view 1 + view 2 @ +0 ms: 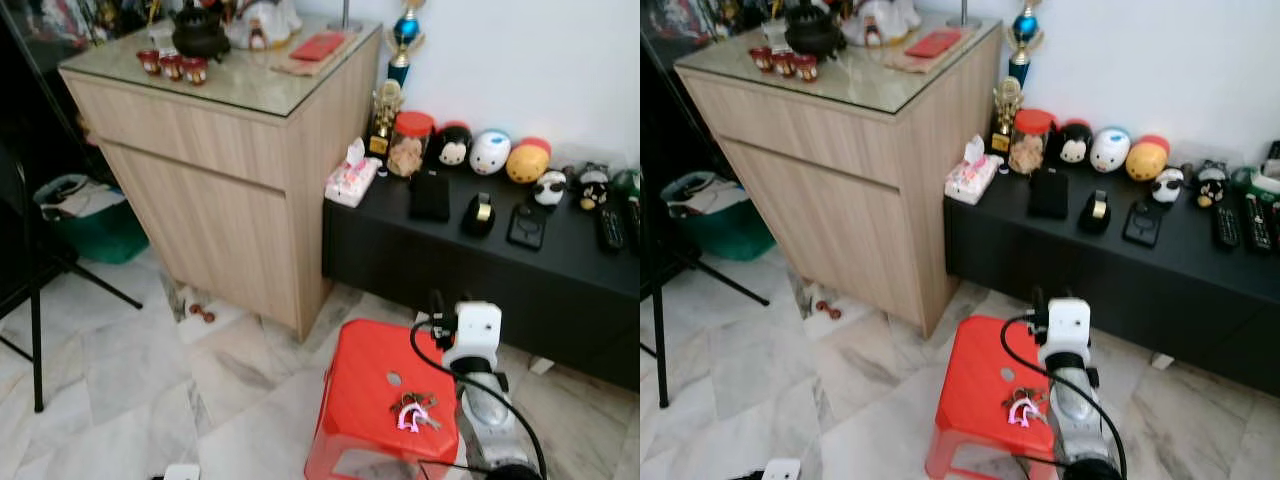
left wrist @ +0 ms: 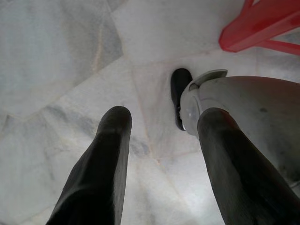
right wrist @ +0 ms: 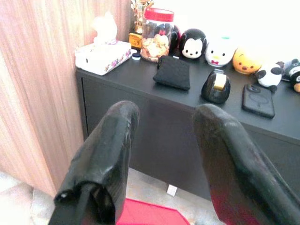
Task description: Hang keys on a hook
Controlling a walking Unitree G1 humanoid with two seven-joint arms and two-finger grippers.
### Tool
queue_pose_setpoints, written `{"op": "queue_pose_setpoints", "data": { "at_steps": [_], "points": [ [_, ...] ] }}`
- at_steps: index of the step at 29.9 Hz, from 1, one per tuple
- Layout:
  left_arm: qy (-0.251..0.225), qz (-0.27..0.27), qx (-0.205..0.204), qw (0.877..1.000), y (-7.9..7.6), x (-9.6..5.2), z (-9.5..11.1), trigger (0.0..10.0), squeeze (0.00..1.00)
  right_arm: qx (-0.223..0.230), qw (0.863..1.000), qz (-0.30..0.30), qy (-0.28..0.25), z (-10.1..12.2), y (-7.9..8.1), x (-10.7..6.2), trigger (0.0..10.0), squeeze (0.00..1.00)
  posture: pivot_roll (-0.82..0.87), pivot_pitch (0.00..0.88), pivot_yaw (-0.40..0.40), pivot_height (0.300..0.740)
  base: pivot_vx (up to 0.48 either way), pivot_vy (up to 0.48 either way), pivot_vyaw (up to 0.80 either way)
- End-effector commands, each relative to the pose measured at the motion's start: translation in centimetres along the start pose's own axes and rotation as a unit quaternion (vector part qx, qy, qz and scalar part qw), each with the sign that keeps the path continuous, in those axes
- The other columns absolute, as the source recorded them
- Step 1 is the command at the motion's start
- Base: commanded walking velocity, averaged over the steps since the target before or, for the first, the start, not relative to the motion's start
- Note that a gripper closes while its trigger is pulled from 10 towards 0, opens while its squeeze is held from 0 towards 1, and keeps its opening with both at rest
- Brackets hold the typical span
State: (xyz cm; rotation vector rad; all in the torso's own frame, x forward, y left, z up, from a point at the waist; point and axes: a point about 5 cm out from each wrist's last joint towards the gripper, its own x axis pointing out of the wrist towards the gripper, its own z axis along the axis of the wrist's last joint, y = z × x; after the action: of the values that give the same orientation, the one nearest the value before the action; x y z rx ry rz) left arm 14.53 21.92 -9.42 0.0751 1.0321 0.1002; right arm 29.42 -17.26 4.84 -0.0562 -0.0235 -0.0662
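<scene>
Reaching step: right hand, fingers apart and empty, is beside the stool, facing the cabinet.

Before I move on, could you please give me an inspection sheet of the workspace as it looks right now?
Surface: red stool on marble floor.
Job's things: keys with a pink tag lie on the stool; no hook seen.
Clutter: black low cabinet carries a tissue box, a red-lidded jar, plush toys, a phone and remotes.
Grippers: right gripper open, beside the stool, facing the cabinet; left gripper open, hanging over the floor.
Cables: a black cable loops along the right arm.
Surroundings: wooden cabinet with a teapot and red cups.
</scene>
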Motion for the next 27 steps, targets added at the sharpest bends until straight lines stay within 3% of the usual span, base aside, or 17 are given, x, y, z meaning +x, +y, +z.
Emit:
{"op": "queue_pose_setpoints", "data": {
  "at_steps": [1,6,10,12,14,15,16,17,20,27],
  "points": [
    [0.012,0.007,0.005,1.0,0.4,-0.2,-0.8,10.0,0.0,0.017,0.999,0.005,-0.045,1.9,-0.2,0.4,10.0,0.0,0.1,0.085,-0.008,0.74,0.0,0.0,0.0],
    [0.011,0.009,0.005,1.0,0.4,-0.2,-0.8,10.0,0.0,0.028,0.998,-0.002,-0.064,3.3,-0.4,0.1,10.0,0.0,0.1,0.078,-0.01,0.74,0.0,0.0,0.0],
    [0.01,0.011,0.007,1.0,0.5,-0.2,-0.8,10.0,0.0,0.065,0.997,-0.024,-0.042,3.4,-0.7,-0.8,10.0,0.0,0.1,0.073,-0.009,0.74,0.0,0.0,0.0],
    [0.009,0.012,0.007,1.0,0.5,-0.2,-0.7,10.0,0.0,0.059,0.997,-0.02,-0.036,3.6,-0.8,-1.2,10.0,0.0,0.1,0.069,-0.01,0.74,0.0,0.0,0.0],
    [0.007,0.014,0.009,1.0,0.5,-0.1,-0.6,10.0,0.0,0.118,0.992,-0.036,0.011,3.3,-0.9,-1.4,10.0,0.0,0.1,0.064,-0.009,0.74,0.0,0.0,0.0],
    [0.007,0.014,0.009,1.0,0.5,-0.1,-0.6,10.0,0.0,0.118,0.992,-0.036,0.011,3.3,-0.9,-1.4,10.0,0.0,0.1,0.064,-0.009,0.74,0.0,0.0,0.0],
    [0.007,0.014,0.009,1.0,0.5,-0.1,-0.5,10.0,0.0,0.129,0.989,-0.06,0.048,2.8,-1.3,-1.2,10.0,0.0,0.09,0.059,-0.006,0.74,0.0,0.0,0.0],
    [0.006,0.014,0.01,1.0,0.6,-0.1,-0.5,10.0,0.0,0.131,0.986,-0.077,0.074,2.6,-1.6,-1.2,10.0,0.0,0.09,0.057,-0.006,0.74,0.0,0.0,0.0],
    [0.004,0.012,0.013,1.0,0.4,-0.1,-0.4,10.0,0.0,0.092,0.991,-0.071,0.072,3.9,-2.2,0.1,10.0,0.0,0.09,0.046,-0.007,0.74,0.0,0.0,0.0],
    [0.001,0.009,0.014,1.0,0.1,-0.1,-0.3,10.0,0.0,0.095,0.99,-0.028,0.099,4.3,-1.9,1.3,10.0,0.0,0.09,0.035,-0.016,0.74,0.0,0.0,0.0]
  ]
}}
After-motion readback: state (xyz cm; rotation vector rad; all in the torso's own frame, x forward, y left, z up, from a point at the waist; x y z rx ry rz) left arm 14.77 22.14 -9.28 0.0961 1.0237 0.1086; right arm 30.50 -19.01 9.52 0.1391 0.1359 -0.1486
